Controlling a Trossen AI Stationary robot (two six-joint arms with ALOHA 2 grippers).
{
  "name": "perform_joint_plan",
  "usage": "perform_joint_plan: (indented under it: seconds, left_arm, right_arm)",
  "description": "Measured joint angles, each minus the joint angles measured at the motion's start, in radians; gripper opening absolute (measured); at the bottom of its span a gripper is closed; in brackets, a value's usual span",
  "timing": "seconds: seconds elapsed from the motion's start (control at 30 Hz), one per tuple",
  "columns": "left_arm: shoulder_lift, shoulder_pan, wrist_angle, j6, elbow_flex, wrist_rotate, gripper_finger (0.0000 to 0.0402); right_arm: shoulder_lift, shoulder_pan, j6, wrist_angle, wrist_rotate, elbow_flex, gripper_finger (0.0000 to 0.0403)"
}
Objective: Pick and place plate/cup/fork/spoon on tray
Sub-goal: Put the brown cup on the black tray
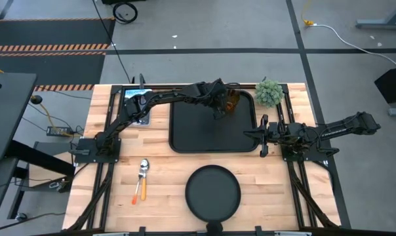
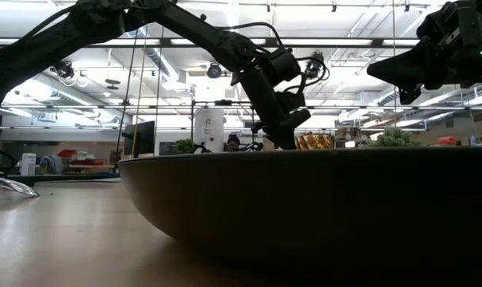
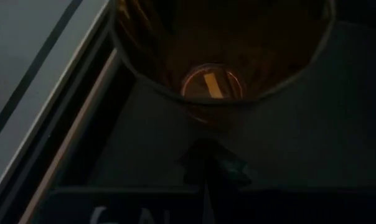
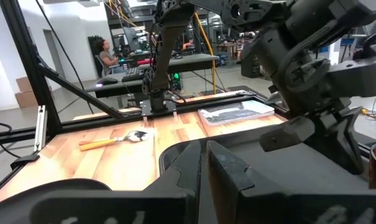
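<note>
The amber cup [image 1: 233, 101] stands upright in the far right corner of the black tray [image 1: 185, 141]. My left gripper [image 1: 219, 111] reaches over the tray and points down just left of the cup, fingers shut; its wrist view looks into the cup's mouth [image 3: 219, 50]. My right gripper [image 1: 260, 134] is shut and empty at the tray's right rim. The round black plate [image 1: 213, 192] lies on the table near the front edge. The spoon [image 1: 144, 166] and the fork [image 1: 137, 192] lie side by side on the table at the front left. My left gripper's shut fingertips [image 3: 205, 152] stand close to the cup's outer wall [image 3: 213, 118], below its rim, slanting down from the table's left. I cannot tell whether they touch it. The cup rests on the tray.
A small green plant [image 1: 269, 92] stands just past the tray's far right corner. A flat silvery item [image 1: 138, 105] lies at the far left of the table. The plate fills the foreground of the low view [image 2: 305, 207]. A person sits in the room beyond [image 4: 104, 53].
</note>
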Motion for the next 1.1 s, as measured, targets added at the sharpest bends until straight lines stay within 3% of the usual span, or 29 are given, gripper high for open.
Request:
perform_joint_plan:
  seconds: [0.7, 1.1]
  left_arm:
    - [0.010, 0.003, 0.182, 0.053, 0.001, 0.019, 0.0016]
    - [0.012, 0.003, 0.164, 0.053, 0.001, 0.063, 0.0016]
  right_arm:
    - [0.000, 0.000, 0.000, 0.000, 0.000, 0.000, 0.0034]
    - [0.000, 0.000, 0.000, 0.000, 0.000, 0.000, 0.0034]
